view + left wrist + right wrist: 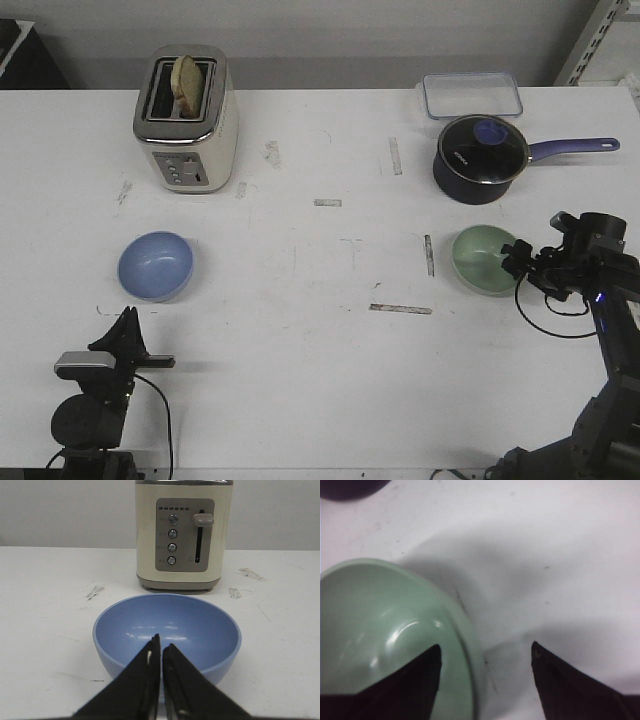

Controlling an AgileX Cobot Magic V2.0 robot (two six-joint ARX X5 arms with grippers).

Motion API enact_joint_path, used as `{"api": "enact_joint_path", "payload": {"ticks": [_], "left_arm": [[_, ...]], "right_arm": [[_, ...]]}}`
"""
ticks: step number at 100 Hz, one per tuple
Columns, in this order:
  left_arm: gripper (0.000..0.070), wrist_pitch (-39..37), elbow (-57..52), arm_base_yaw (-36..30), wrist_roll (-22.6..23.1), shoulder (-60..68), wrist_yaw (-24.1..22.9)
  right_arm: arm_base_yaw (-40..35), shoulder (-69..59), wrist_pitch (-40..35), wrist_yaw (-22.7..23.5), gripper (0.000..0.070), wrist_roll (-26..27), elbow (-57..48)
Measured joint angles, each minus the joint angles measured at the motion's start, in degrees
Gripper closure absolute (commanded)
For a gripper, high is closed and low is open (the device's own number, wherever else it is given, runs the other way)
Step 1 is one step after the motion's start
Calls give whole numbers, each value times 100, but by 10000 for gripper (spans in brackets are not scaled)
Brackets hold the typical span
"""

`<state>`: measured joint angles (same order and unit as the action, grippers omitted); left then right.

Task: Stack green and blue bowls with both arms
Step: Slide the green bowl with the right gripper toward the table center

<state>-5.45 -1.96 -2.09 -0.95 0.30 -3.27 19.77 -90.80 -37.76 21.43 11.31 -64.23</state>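
I work over a white table [300, 330] marked with scuffs and short strips of worn tape; behind its far edge runs a plain grey wall, and a bit of metal shelving shows at the far right corner.

On it I count two bowls, one toaster, one saucepan and one clear container. The cream toaster [187, 118] stands at the far left with a slice of bread [187, 82] sticking up from one slot. The dark saucepan [482, 158], glass-lidded with a purple handle pointing right, sits at the far right, and the clear plastic container [471, 95] lies just behind it.

The blue bowl [156, 265] rests upright on the left half of the table, nearer to me than the toaster. My left gripper [160, 652] hangs just in front of it, its fingers pressed together with only a hairline between them; in the left wrist view the tips line up with the bowl's near rim, but I cannot tell whether they touch it.

The green bowl [485, 259] rests upright on the right half, in front of the saucepan and well apart from the blue one. My right gripper [485, 652] is spread wide at that bowl's right-hand rim: one finger [427, 665] sits over the bowl's inside, the other outside over bare table, so the rim lies between them, not yet pinched.
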Motion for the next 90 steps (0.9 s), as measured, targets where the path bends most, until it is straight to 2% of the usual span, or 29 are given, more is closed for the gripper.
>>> {"api": "enact_joint_path", "payload": {"ticks": [7,12,39,55,71,90], "left_arm": [[699,0,0,0,0,0,0],[698,0,0,0,0,0,0],[698,0,0,0,0,0,0],[698,0,0,0,0,0,0],[698,0,0,0,0,0,0],[699,0,0,0,0,0,0]], "right_arm": [[-26,-4,79,4,654,0,0],[-46,-4,138,4,691,-2,0],[-61,55,136,-13,691,-4,2],[-271,577,149,-17,691,63,2],[-857,896,179,-17,691,264,0],[-1950,898,162,-111,691,678,0]]}}
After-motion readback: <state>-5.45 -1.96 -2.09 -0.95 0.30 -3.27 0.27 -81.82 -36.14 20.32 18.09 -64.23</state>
